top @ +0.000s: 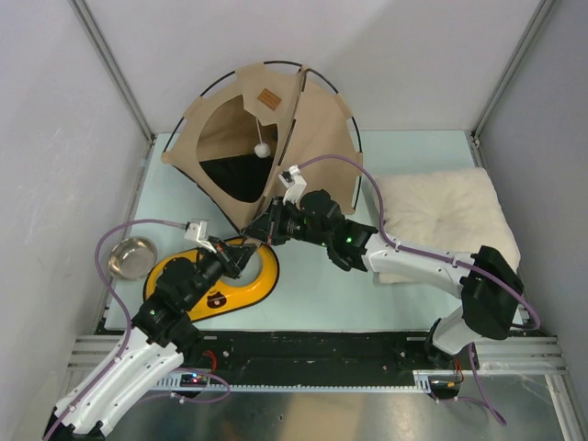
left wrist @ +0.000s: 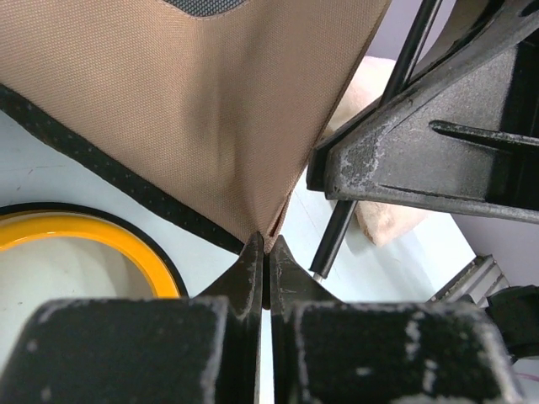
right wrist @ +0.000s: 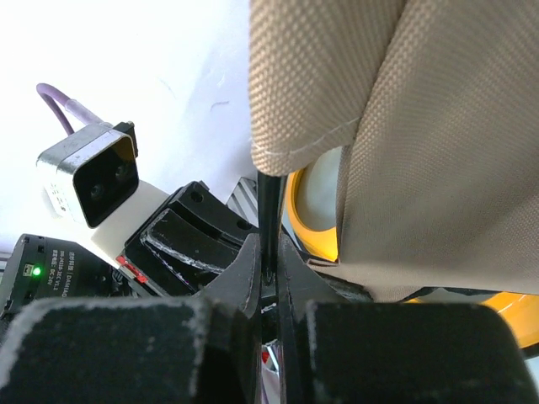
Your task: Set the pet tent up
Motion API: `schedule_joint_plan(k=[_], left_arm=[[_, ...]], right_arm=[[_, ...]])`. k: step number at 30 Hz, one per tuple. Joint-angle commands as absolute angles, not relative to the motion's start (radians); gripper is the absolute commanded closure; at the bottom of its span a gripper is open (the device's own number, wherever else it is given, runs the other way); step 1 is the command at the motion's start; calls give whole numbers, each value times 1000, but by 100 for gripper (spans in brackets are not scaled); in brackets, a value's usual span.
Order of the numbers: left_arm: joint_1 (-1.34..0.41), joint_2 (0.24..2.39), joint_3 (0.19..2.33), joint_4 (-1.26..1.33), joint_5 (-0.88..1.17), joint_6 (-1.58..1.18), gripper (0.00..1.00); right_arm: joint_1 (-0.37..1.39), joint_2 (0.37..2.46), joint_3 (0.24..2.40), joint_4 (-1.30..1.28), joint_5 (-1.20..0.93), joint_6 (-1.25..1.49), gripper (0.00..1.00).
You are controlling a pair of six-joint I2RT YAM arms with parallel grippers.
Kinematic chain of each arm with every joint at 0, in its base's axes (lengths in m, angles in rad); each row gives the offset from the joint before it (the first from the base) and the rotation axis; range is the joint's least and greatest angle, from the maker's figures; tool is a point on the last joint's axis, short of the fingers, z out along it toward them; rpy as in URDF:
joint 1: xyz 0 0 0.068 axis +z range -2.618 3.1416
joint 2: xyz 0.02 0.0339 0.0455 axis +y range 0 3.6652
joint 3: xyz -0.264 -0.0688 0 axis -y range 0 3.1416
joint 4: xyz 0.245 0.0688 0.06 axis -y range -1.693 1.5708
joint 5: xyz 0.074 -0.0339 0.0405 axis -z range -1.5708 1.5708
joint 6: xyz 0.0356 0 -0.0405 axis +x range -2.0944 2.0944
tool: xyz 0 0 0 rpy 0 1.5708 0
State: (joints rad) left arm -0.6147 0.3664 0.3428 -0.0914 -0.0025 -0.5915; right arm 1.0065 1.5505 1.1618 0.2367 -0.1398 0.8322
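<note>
Working the rig from afar, I have my left gripper (left wrist: 265, 252) pinching the lowest corner of the pet tent (top: 317, 129), its fingers pressed together on the tan fabric that fans out ahead of the tips. My right gripper (right wrist: 268, 257) is closed tight on a thin black pole (right wrist: 266, 215), which runs straight up from between its fingers along the fabric's hem. Both pairs of fingertips sit just beside each other at that near corner, and the tent rises beyond them with a white pom-pom (top: 263, 148) hanging in its opening. A yellow feeder (top: 253, 288) lies below the left fingers, a steel bowl (top: 131, 257) sits further to their left, and a cream pillow (top: 441, 216) lies well to the right of the right fingers
</note>
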Motion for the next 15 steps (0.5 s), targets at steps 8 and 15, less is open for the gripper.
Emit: schedule_joint_plan(k=[8,15], left_arm=[[-646,346,312,-282,-12,-566,100],[-648,338,303,-299,-29,-568,100]], right_arm=[[892,1558,1268,347,62,799,100],[869,1564,1275,352,71,811,100]])
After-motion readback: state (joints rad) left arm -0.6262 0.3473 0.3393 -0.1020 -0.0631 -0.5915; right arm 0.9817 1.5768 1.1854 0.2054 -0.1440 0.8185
